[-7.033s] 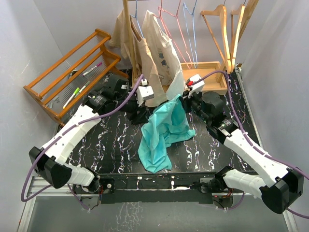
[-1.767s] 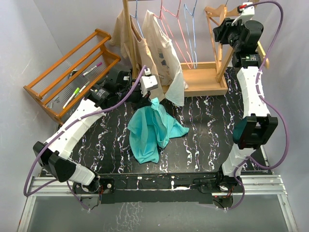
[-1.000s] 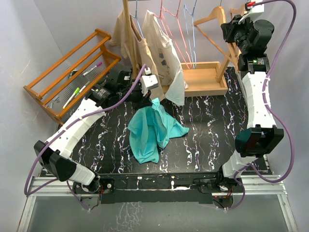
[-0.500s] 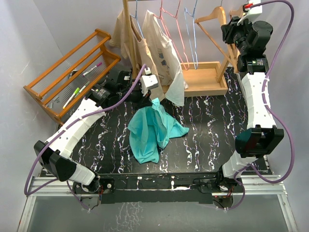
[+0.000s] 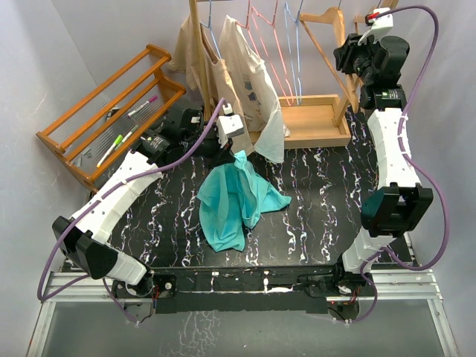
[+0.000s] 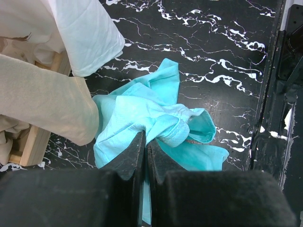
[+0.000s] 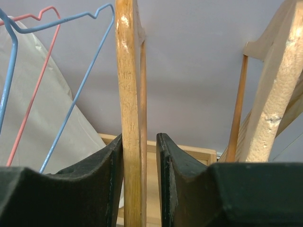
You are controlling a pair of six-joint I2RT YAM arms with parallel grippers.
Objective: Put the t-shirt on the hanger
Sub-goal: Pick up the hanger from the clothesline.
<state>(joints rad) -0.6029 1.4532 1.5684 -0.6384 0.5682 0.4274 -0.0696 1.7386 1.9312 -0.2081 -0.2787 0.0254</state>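
The teal t-shirt [image 5: 234, 201] lies crumpled on the black marbled table, with one bunched fold lifted at its top. My left gripper [image 5: 232, 152] is shut on that fold; in the left wrist view the cloth [image 6: 156, 118] is pinched between the closed fingers of the left gripper [image 6: 145, 138]. The wooden hanger [image 5: 325, 33] hangs on the rack at the back right. My right gripper [image 5: 348, 56] is raised up to it. In the right wrist view the hanger's bar [image 7: 128, 71] stands between the right gripper's [image 7: 140, 137] fingers, touching the left finger, with a gap to the right one.
Cream shirts [image 5: 249, 82] and thin pink and blue wire hangers [image 5: 279, 44] hang left of the wooden hanger. Below them is the rack's wooden base tray [image 5: 316, 119]. A slatted wooden shelf [image 5: 111, 111] with markers stands at the back left. Another wooden hanger [image 7: 279, 85] is right of my right gripper.
The right gripper's jaws have parted around the hanger's bar, and the right wrist has moved a long way, up and over to the hanger. The left arm and the t-shirt have shifted a little.
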